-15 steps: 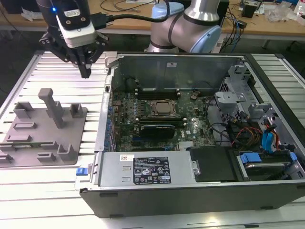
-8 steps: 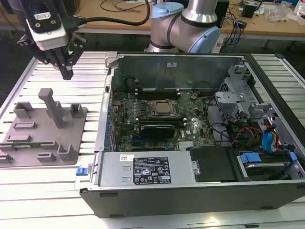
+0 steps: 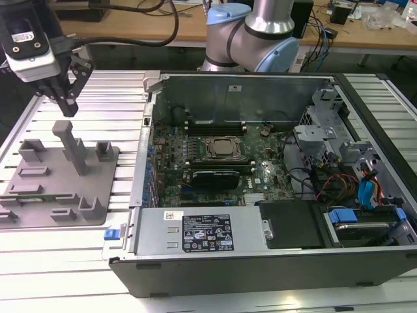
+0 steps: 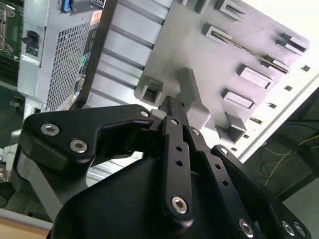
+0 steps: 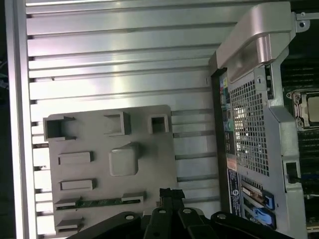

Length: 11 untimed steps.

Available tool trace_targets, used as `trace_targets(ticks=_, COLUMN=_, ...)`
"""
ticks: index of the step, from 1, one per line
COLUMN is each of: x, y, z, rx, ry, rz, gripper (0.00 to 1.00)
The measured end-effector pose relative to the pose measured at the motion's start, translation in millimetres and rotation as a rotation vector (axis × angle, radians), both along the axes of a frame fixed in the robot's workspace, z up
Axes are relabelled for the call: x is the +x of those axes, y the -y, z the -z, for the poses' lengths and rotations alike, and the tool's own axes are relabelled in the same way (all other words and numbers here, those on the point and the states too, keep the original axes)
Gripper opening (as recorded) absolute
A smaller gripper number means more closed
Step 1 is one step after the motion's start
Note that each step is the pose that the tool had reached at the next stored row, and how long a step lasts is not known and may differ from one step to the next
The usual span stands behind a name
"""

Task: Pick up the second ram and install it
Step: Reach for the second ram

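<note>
The second ram (image 5: 99, 202) shows as a thin green strip standing on edge in a slot of the grey holder tray (image 5: 144, 149). In the exterior view the tray (image 3: 98, 163) lies on the ribbed table to the left of the open computer. My gripper (image 3: 67, 109) hangs just above the tray's tall upright post (image 3: 71, 147), pointing down. Its black fingers (image 4: 172, 119) are pressed together with nothing between them. In the first wrist view the gripper (image 5: 172, 193) sits over the tray's edge, a short way off one end of the ram.
The open computer case (image 3: 247, 88) lies on the exterior view's right, with the motherboard and silver processor (image 3: 223, 149) inside. A labelled power supply (image 3: 205, 233) lies along its front, and cables and drive bays (image 3: 365, 189) crowd its right. The ribbed metal table (image 3: 117, 91) surrounds the tray.
</note>
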State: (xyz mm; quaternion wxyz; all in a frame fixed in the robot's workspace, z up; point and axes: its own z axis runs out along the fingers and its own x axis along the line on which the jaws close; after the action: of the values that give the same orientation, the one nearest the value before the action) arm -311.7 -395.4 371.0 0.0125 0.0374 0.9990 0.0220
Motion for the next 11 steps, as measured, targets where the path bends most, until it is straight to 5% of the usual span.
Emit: trace_targets(ticks=11, x=-18.5, y=11.6, z=14.6, rx=0.0000, ry=0.0001, rz=0.000, gripper=0.08)
